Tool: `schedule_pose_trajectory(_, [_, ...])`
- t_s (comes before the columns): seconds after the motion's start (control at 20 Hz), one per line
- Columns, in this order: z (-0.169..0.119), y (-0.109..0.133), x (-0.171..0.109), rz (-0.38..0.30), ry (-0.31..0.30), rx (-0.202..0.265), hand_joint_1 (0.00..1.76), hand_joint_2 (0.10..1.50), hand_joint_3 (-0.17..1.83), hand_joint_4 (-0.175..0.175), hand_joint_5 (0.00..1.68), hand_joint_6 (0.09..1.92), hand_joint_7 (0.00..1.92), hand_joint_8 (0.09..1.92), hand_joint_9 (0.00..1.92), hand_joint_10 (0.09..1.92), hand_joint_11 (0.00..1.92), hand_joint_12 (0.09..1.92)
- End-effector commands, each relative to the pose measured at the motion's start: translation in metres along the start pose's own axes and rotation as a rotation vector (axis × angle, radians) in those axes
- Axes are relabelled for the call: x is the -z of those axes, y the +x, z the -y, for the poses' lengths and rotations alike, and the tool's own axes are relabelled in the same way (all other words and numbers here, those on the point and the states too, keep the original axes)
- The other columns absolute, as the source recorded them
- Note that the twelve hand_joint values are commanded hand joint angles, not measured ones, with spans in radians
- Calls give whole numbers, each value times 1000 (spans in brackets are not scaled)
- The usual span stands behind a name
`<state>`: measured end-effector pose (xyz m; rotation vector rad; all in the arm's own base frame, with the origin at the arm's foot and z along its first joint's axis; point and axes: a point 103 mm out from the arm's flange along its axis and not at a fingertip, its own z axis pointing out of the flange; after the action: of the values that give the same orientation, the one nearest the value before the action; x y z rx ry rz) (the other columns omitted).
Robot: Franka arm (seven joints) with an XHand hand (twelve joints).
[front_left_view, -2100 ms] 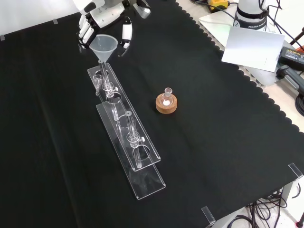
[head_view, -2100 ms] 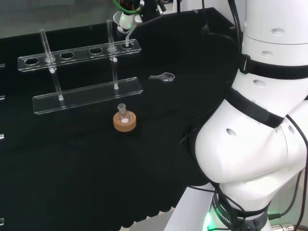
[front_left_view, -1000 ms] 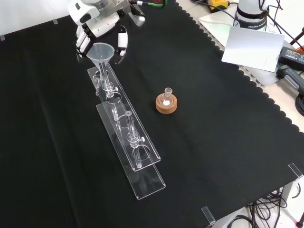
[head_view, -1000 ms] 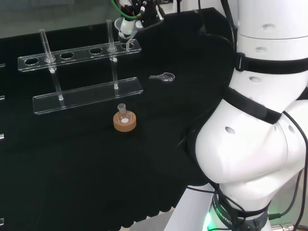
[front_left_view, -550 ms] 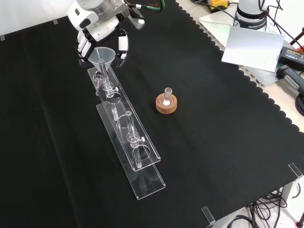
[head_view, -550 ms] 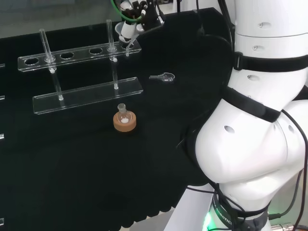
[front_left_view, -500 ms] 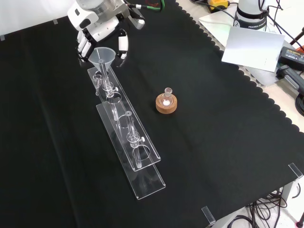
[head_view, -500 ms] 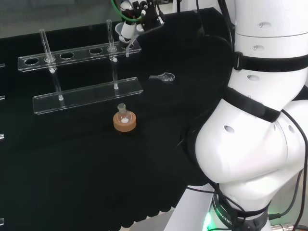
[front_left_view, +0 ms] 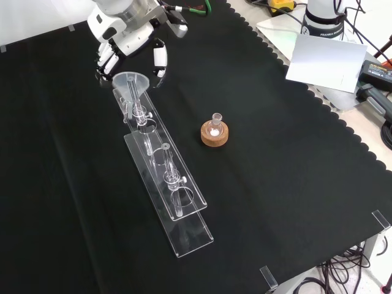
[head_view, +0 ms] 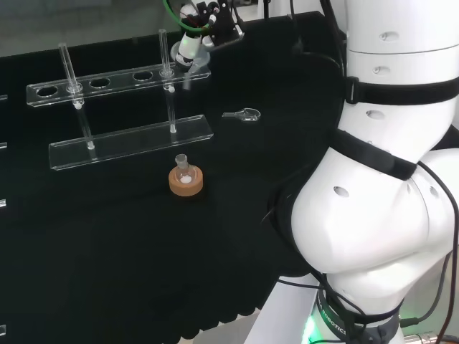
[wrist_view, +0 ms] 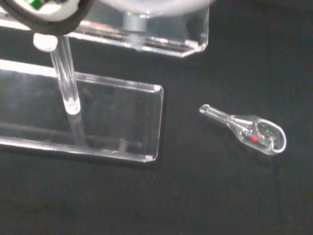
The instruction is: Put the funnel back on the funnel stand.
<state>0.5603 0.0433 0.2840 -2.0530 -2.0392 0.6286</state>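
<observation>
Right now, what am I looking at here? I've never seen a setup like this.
A white robot arm works at a bench under black cloth. One camera looks over the arm from behind, one looks down from the front, one sits at the wrist. The robot hand hangs with relaxed fingers around a clear funnel that sits in the end hole of a clear stand. Nearby stand a small flask in a cork ring and a little glass spoon.

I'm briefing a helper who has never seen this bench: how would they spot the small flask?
Start at the long clear funnel stand running down the black cloth in the front view. To its right stands a cork ring, apart from the stand, with the small flask upright in it. It is the only brown thing among clear ware.
</observation>
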Motion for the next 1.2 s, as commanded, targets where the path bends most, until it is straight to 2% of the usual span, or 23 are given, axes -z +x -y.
schedule_pose_trajectory(0.05, [7,4,-3,6,31,-1,736,623,397,-51,300,117,67,683,333,699,370,1380])
schedule_pose_trajectory(0.3, [31,0,13,-3,-31,-11,728,623,383,-51,296,87,42,674,291,711,330,1401])
schedule_pose_trajectory(0.65, [93,-8,38,-12,-152,-49,725,624,377,-51,298,87,46,675,289,717,325,1406])
schedule_pose_trajectory(1.2, [186,-14,39,-45,-225,-114,723,633,376,-53,315,87,81,685,322,720,348,1405])
